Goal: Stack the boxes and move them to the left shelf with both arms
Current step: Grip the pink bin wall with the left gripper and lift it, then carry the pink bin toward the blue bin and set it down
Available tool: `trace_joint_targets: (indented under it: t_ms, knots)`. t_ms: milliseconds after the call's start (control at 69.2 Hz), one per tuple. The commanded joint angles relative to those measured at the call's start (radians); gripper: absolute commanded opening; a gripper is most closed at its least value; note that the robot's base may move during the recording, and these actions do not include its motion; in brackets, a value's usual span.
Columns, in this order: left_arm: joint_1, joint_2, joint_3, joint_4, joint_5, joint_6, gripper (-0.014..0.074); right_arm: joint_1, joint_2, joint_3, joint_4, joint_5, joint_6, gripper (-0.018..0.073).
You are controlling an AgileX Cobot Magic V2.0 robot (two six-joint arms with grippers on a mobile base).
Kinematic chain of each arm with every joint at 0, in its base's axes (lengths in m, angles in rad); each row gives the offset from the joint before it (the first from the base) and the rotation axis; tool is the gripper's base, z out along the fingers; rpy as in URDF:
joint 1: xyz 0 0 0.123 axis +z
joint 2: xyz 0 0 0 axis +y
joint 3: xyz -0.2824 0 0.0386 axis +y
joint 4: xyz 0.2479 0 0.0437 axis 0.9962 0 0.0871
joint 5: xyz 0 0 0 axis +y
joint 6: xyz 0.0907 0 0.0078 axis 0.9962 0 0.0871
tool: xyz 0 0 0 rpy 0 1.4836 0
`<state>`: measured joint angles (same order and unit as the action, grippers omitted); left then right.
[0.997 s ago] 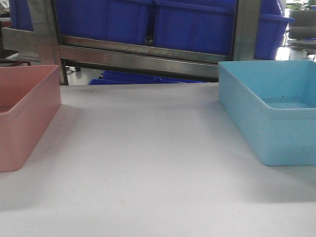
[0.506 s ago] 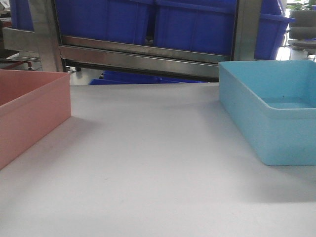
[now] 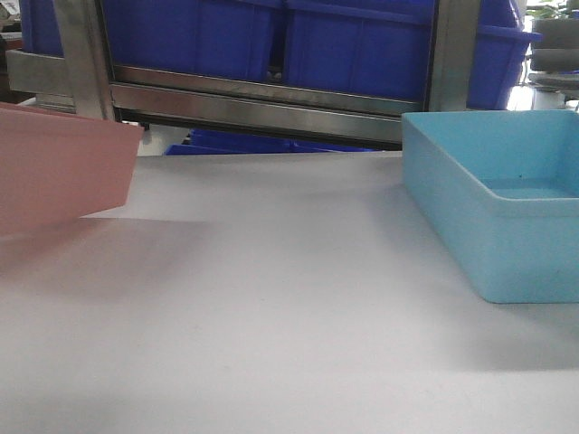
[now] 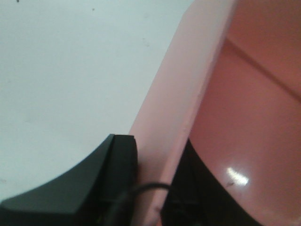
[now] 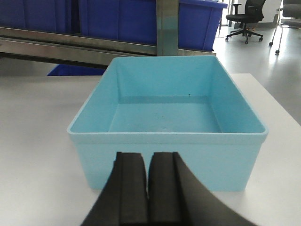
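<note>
Your left claw [image 4: 155, 150] is clamped over 1 wall of the pink box [image 3: 63, 172], with 1 finger outside and 1 inside. The box hangs clear of the worktop [image 3: 289, 316] at far left, with a shadow beneath it. Carry it level towards the blue box [image 3: 507, 199], which sits flat at right, mouth up. Your right claw [image 5: 148, 162], fingers pressed together and holding nothing, hovers just before that box's near wall; use it to steady the blue box. The pink box's visible side runs from near left towards the far middle, seemingly skewed against the blue box's long axis, which appears to run away from you. Square them before lowering.
</note>
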<state>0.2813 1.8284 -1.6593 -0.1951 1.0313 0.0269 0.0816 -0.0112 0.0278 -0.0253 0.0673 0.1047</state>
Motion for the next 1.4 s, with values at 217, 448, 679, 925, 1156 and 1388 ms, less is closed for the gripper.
trace_joint_targets:
  t_ms: [217,448,679,925,1156,1388]
  knots:
    - [-0.187,-0.183,-0.039,-0.047,0.044,-0.271,-0.0006,-0.006,-0.019,-0.017,-0.009,-0.087,-0.006,0.0055]
    - [-0.395,-0.183,-0.015,0.032,-0.071,-0.523,-0.0005,-0.006,-0.019,-0.017,-0.009,-0.087,-0.006,0.0055]
    - [-0.569,-0.179,0.069,0.338,-0.154,-0.895,-0.0006,-0.006,-0.019,-0.017,-0.009,-0.087,-0.006,0.0055]
    - [-0.702,-0.127,0.134,0.410,-0.170,-0.943,-0.0006,-0.006,-0.019,-0.017,-0.008,-0.088,-0.006,0.0055]
    - [-0.752,-0.042,0.163,0.412,-0.207,-1.033,-0.0006,-0.006,-0.019,-0.017,-0.008,-0.088,-0.006,0.0055]
    - [-0.761,0.032,0.164,0.403,-0.194,-1.029,-0.0006,-0.006,-0.019,-0.017,-0.008,-0.088,-0.006,0.0055]
